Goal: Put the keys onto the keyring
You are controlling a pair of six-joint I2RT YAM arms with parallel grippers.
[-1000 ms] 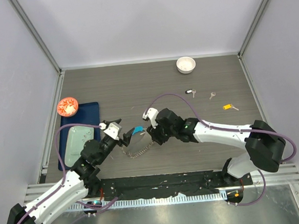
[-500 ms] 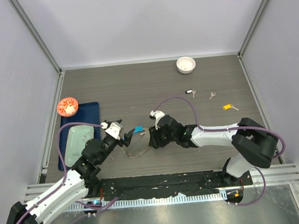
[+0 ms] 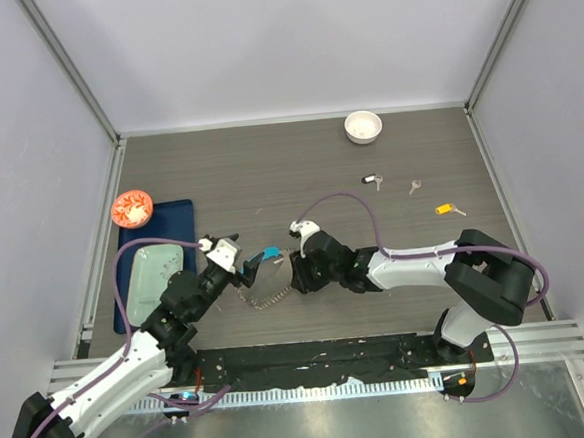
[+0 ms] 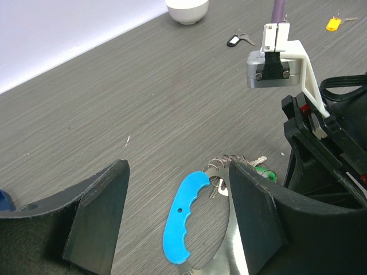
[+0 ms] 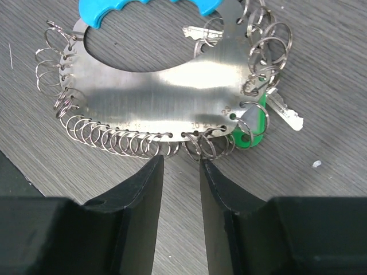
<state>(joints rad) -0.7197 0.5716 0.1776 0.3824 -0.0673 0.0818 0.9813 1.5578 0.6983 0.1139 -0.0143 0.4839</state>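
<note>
From above, the keyring (image 3: pixel 267 291) lies on the tabletop (image 3: pixel 269 170) between the two arms. The left gripper (image 3: pixel 244 270) is at its left end and the right gripper (image 3: pixel 294 276) at its right. A black-tagged key (image 3: pixel 372 180), a plain key (image 3: pixel 413 185) and a yellow-tagged key (image 3: pixel 448 209) lie loose, well apart from the ring at the far right.

In the left wrist view the jaws stand wide on either side of the keyring's blue segment (image 4: pixel 180 220) and grip nothing. A green-tagged key (image 4: pixel 264 170) sits at the ring's edge.

In the right wrist view the jaws are narrow and empty, just short of the split rings (image 5: pixel 114 140). The green tag looks threaded on, so I judge the task partly done, with three keys left. Tiny numbers are stamped by the holes. One seems to read 20, and the rest are too small to read.
</note>
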